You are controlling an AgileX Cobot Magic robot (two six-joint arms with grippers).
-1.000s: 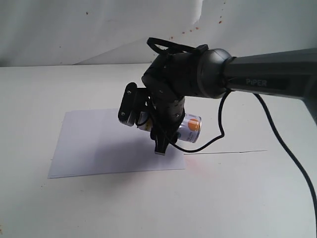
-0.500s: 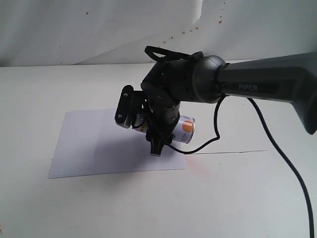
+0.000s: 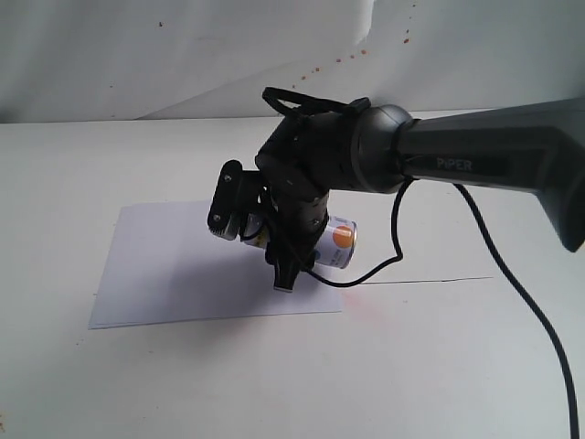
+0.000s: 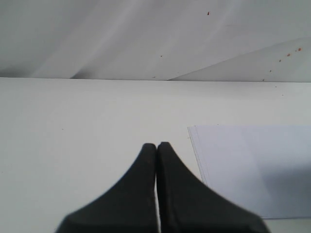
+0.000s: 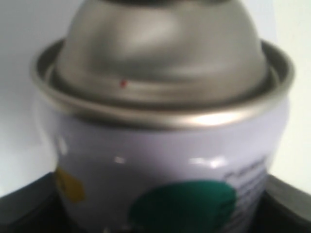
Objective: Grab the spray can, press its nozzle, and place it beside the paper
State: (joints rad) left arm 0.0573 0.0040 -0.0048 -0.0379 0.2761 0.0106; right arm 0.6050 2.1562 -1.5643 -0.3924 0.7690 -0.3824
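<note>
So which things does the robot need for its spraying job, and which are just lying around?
For the job:
- the spray can, held in the right gripper
- the paper, flat on the table

Just there:
- the left gripper, shut and holding nothing
- the wrinkled backdrop sheet
- the black cable on the arm

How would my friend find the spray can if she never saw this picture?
Find the big dark arm reaching in from the right over the white table. Gripped at its tip, by the right edge of the flat paper, is the spray can. It is the only small round can, white with an orange dot and a silver metal top.
</note>
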